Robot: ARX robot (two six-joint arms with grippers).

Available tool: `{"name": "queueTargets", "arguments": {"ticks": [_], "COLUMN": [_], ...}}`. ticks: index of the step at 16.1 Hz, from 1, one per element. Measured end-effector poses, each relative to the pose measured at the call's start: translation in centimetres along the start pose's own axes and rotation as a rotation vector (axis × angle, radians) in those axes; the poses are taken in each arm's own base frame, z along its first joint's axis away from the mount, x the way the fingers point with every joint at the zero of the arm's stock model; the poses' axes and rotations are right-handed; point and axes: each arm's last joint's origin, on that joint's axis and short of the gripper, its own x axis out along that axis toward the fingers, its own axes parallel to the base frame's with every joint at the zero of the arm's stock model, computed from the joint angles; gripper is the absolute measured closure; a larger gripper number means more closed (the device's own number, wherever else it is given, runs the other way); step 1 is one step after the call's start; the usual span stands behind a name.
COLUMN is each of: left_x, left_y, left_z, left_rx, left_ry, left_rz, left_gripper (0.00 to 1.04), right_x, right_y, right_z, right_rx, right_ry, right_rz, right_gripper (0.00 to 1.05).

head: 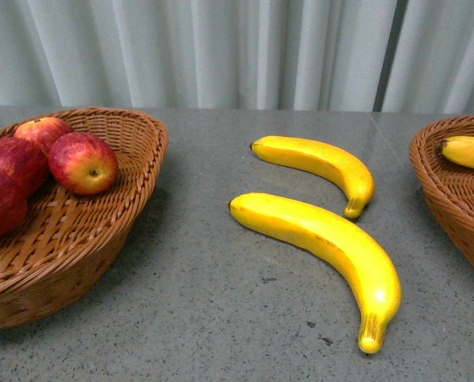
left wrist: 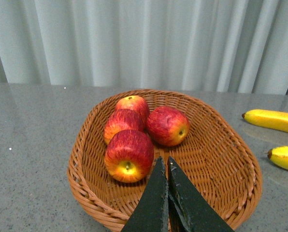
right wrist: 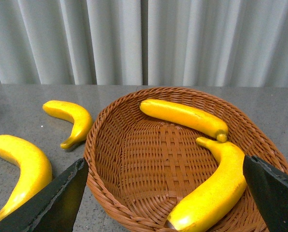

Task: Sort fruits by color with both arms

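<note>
Several red apples (head: pixel 83 163) lie in the left wicker basket (head: pixel 141 119). In the left wrist view my left gripper (left wrist: pixel 165 162) hangs shut and empty over that basket (left wrist: pixel 221 159), just beside the nearest apple (left wrist: pixel 129 155). Two yellow bananas (head: pixel 320 163) (head: pixel 324 235) lie on the table between the baskets. My right gripper (right wrist: pixel 164 162) is open above the right basket (right wrist: pixel 149 159), which holds two bananas (right wrist: pixel 182 116) (right wrist: pixel 216 188); nothing sits between its fingers (right wrist: pixel 62 198). Neither arm shows in the front view.
The right basket (head: pixel 444 191) sits at the front view's right edge with one banana (head: pixel 469 151) showing. Grey speckled tabletop (head: pixel 221 318) runs back to a pale pleated curtain (head: pixel 221 48). The loose bananas (right wrist: pixel 71 116) (right wrist: pixel 25 169) lie beside the right basket.
</note>
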Motion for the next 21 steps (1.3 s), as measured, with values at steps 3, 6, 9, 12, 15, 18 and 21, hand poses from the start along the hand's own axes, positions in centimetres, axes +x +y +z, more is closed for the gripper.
{"name": "queueTargets", "arguments": {"ticks": [3,6,9,12,15,18,21], "left_x": [-1.0,-1.0,-1.0,-1.0,-1.0,-1.0,-1.0], "left_y": [0.0,0.0,0.0,0.0,0.0,0.0,0.0], "left_z": [-0.2,-0.3,-0.3,-0.3,-0.3,-0.3,-0.3], "left_rx": [0.000,0.000,0.000,0.000,0.000,0.000,0.003], "left_ry": [0.007,0.015,0.014,0.014,0.014,0.014,0.014], "left_rz": [0.004,0.001,0.001,0.001,0.001,0.001,0.001], "left_gripper": [1.03,1.03,0.84,0.75,0.57,0.21,0.07], "right_x": [0.0,0.0,0.0,0.0,0.0,0.0,1.5], "right_y": [0.0,0.0,0.0,0.0,0.0,0.0,0.6], "right_z": [0.0,0.0,0.0,0.0,0.0,0.0,2.5], "right_rx": [0.000,0.000,0.000,0.000,0.000,0.000,0.103], "right_ry": [-0.002,0.000,0.000,0.000,0.000,0.000,-0.120], "right_rz": [0.001,0.000,0.000,0.000,0.000,0.000,0.141], "right_gripper": [0.07,0.07,0.07,0.07,0.07,0.07,0.07]}}
